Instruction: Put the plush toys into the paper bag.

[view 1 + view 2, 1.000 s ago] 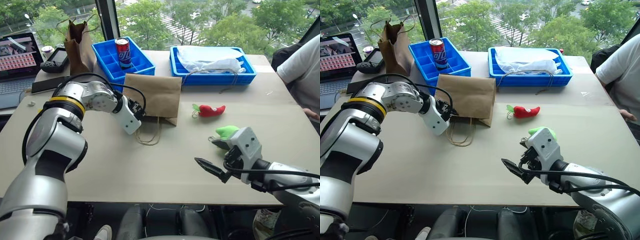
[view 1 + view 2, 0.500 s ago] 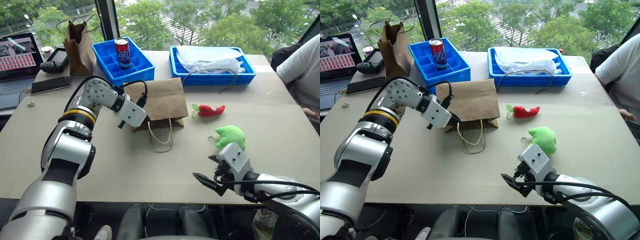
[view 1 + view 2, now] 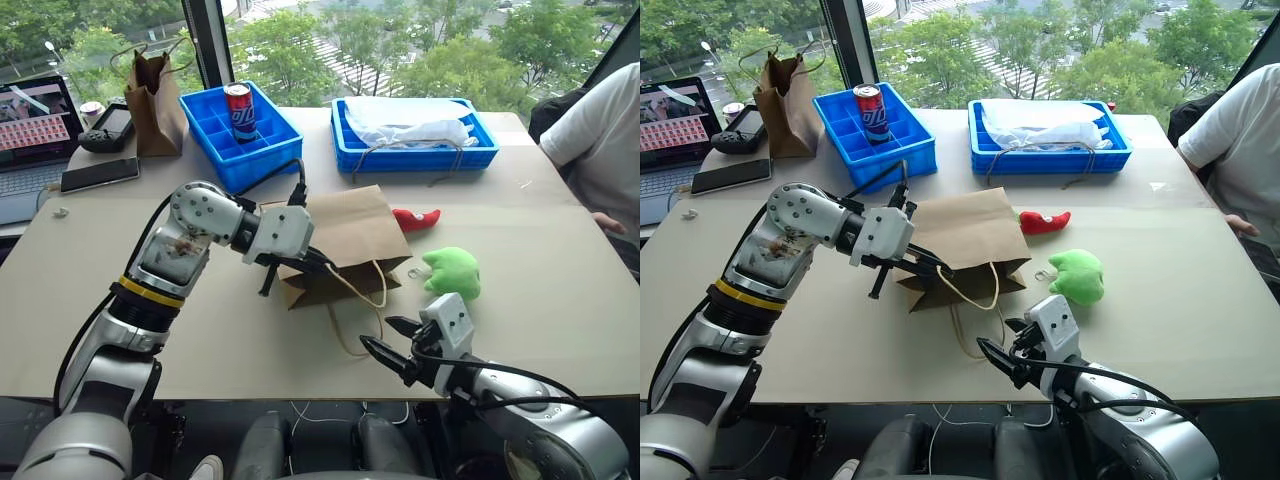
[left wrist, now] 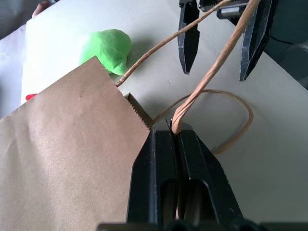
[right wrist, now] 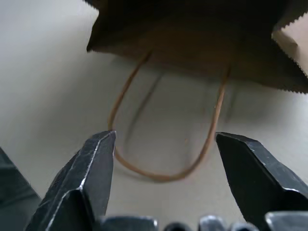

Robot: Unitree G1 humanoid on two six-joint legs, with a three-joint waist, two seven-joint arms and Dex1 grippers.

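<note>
The paper bag [image 3: 345, 235] lies on the table with its mouth toward me and its near edge raised. My left gripper [image 4: 174, 131] is shut on one of its twine handles [image 4: 211, 72] and holds it up. The other handle loop [image 5: 163, 173] rests on the table. My right gripper [image 3: 383, 336] stands open just in front of that loop, near the table's front edge. The bright-green plush toy [image 3: 452, 270] sits right of the bag's mouth. The red chili plush toy [image 3: 417, 219] lies behind the bag, partly hidden by it.
Two blue bins stand at the back, one [image 3: 225, 135] with a soda can [image 3: 239, 106], one [image 3: 420, 150] with white plastic. A darker small paper bag [image 3: 155, 90], a laptop [image 3: 30, 120] and a phone [image 3: 98, 174] are back left. A person [image 3: 600, 140] sits at the right.
My left gripper has closed on the bag's handle and pulled it toward me and to the right, lifting the mouth. The bag now covers part of the chili. My right gripper has sunk.
</note>
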